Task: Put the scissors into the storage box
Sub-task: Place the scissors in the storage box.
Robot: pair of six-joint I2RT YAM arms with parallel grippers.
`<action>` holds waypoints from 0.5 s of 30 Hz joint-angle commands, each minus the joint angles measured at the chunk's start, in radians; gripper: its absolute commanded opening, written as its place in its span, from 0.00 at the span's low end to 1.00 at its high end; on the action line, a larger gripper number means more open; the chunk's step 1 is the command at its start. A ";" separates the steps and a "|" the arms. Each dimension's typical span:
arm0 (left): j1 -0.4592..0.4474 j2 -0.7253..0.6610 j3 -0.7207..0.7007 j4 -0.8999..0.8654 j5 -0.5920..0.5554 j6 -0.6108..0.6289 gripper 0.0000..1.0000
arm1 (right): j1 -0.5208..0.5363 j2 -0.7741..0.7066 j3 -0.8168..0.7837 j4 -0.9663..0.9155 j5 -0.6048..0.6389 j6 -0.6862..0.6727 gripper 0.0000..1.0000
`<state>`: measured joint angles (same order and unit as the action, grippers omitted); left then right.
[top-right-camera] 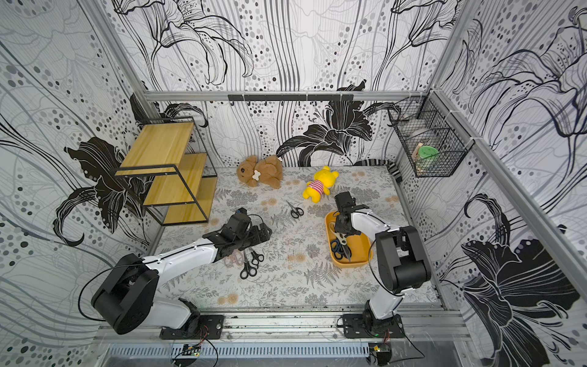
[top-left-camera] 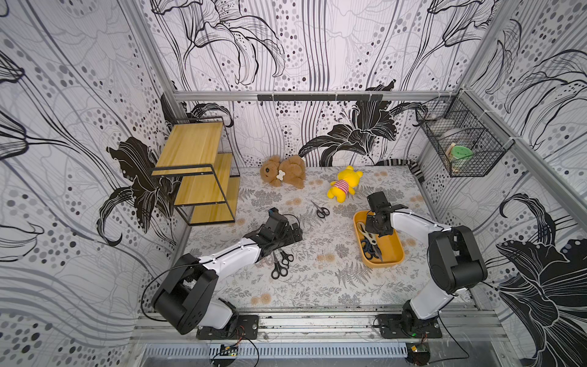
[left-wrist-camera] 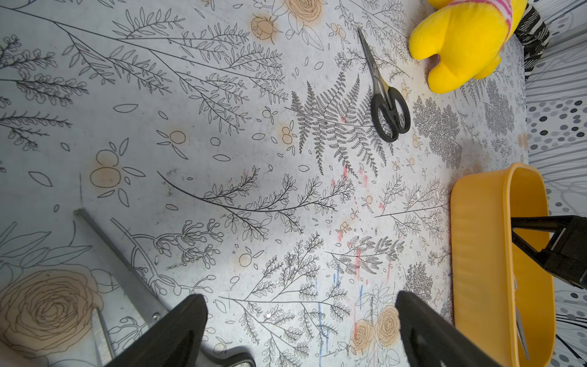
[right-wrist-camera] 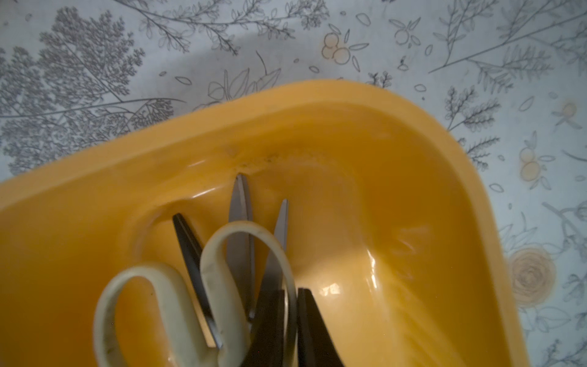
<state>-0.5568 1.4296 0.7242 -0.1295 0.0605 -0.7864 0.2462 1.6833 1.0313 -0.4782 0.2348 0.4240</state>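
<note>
The shallow orange-yellow plastic storage box [top-left-camera: 390,249] sits toward the right side of the floral-printed counter [top-left-camera: 317,286]. It is set at an angle, with a strip of bare counter between it and the right wall. Our right hand [right-wrist-camera: 292,329] hangs inside the box's far end.

The right wrist view shows what both top views hide beneath the arm. The cream-handled kitchen shears [right-wrist-camera: 219,286] lie in the box over steel blades whose tips come close to the curved end wall. The rim of one cream loop passes through the narrow gap between our black fingers [right-wrist-camera: 270,327]. We cannot tell whether they pinch that rim or merely flank it. In the top views a dark blue-handled pair [top-left-camera: 368,248] lies nearer the box's front end.

Our left hand [left-wrist-camera: 300,297] is released, its fingers spread wide over bare counter with nothing between them. Only the left wrist view shows this gap. There a long steel blade [left-wrist-camera: 127,270] lies beside one finger.

The top views show a cluster of black-handled scissors [top-left-camera: 280,266] beside the left arm, and they alone show a pale pink pair [top-right-camera: 232,259] in it. A broad open stretch of counter separates this cluster from the box. The small black-handled scissors [top-left-camera: 320,209] lie alone farther back, apart from the yellow plush toy [top-left-camera: 344,186].
</note>
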 commanded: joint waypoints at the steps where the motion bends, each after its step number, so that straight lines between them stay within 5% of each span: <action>1: -0.005 -0.012 -0.015 0.011 -0.023 0.019 0.97 | 0.000 -0.011 0.002 -0.036 0.014 0.001 0.20; 15: -0.003 -0.022 -0.062 0.089 -0.059 -0.031 0.97 | 0.079 -0.124 0.183 -0.080 -0.098 0.018 0.32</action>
<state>-0.5568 1.4296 0.6823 -0.0998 0.0319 -0.7990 0.2825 1.5524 1.1690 -0.5377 0.1734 0.4286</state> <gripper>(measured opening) 0.975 0.322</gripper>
